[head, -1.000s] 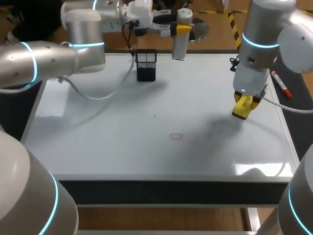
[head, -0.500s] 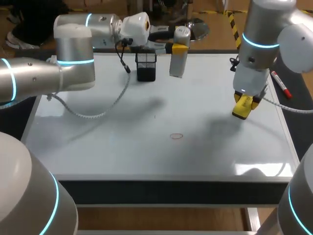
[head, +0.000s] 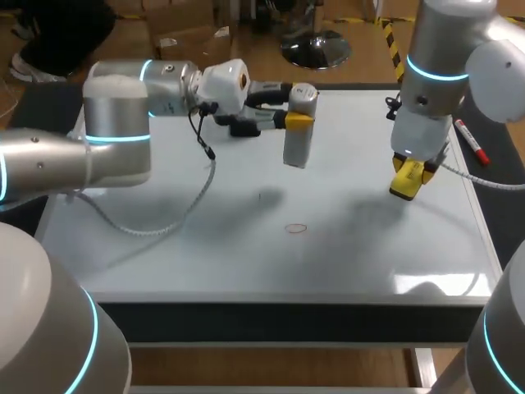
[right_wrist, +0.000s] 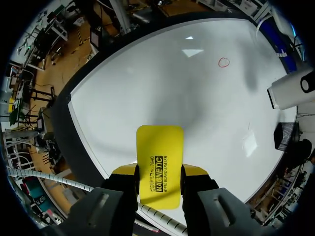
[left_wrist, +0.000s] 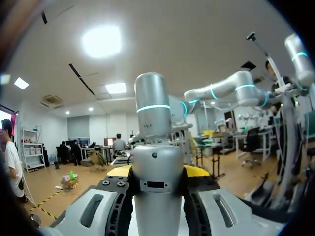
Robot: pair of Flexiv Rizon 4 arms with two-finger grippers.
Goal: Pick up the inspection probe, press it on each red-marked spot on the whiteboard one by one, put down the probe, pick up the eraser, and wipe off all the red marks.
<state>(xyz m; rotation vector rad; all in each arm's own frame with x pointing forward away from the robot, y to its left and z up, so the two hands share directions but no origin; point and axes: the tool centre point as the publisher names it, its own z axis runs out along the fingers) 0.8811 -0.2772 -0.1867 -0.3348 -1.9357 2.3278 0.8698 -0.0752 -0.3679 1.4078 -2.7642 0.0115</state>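
Note:
A grey cylindrical probe (head: 297, 127) hangs upright above the whiteboard (head: 164, 246), and my left gripper (head: 299, 120) is shut on its upper part. In the left wrist view the probe (left_wrist: 156, 142) stands between the yellow tips of the left gripper (left_wrist: 158, 172). A small red circle (head: 296, 229) is drawn on the board, nearer me than the probe. My right gripper (head: 408, 176) is shut on a yellow eraser (head: 404, 185) above the board's right part. From the right wrist the eraser (right_wrist: 159, 164) sticks out of the right gripper (right_wrist: 159, 173), with the red circle (right_wrist: 224, 62) far ahead.
A red marker (head: 472, 141) lies off the board's right edge. A tiny dark speck (head: 260, 195) sits on the board above the red circle. A black mesh holder (right_wrist: 284, 135) stands at the far edge, hidden behind my left arm in the head view.
My left arm has carried the probe from the board's far edge toward the middle, nearer the red circle. The right arm and the eraser have stayed still.

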